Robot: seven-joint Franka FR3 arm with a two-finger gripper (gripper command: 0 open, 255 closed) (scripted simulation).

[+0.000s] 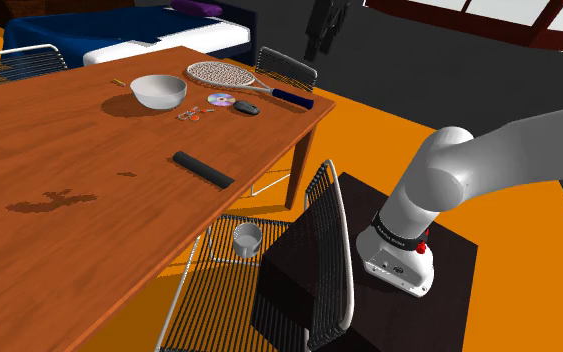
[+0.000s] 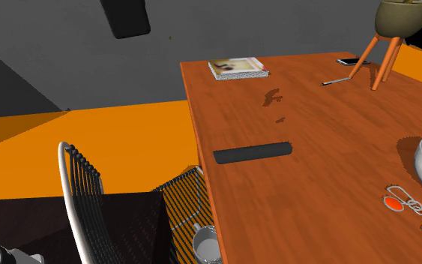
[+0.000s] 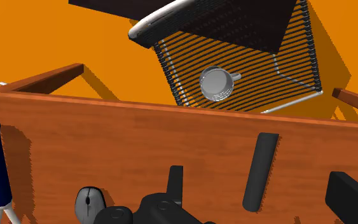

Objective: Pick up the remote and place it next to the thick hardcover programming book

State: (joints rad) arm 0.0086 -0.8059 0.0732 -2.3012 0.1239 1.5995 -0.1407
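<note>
Remote (image 3: 260, 172) lies untouched on the table (image 3: 107, 140), outside the spread pincer's (image 3: 255, 175) gap.

Shoulder view: high, beside stand (image 1: 454, 290), looks down along table (image 1: 89, 220) toward bed (image 1: 79, 35). Second exterior view: near, over table edge, faces roughly opposite way. Wrist view: above table, looks down past its edge. All three share remote (image 1: 203, 169) and mug (image 1: 247, 238) on chair (image 1: 329, 215).

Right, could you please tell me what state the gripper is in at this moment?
Gripper: open, holding nothing; the black remote lies on the wooden table, not between its fingers.
</note>
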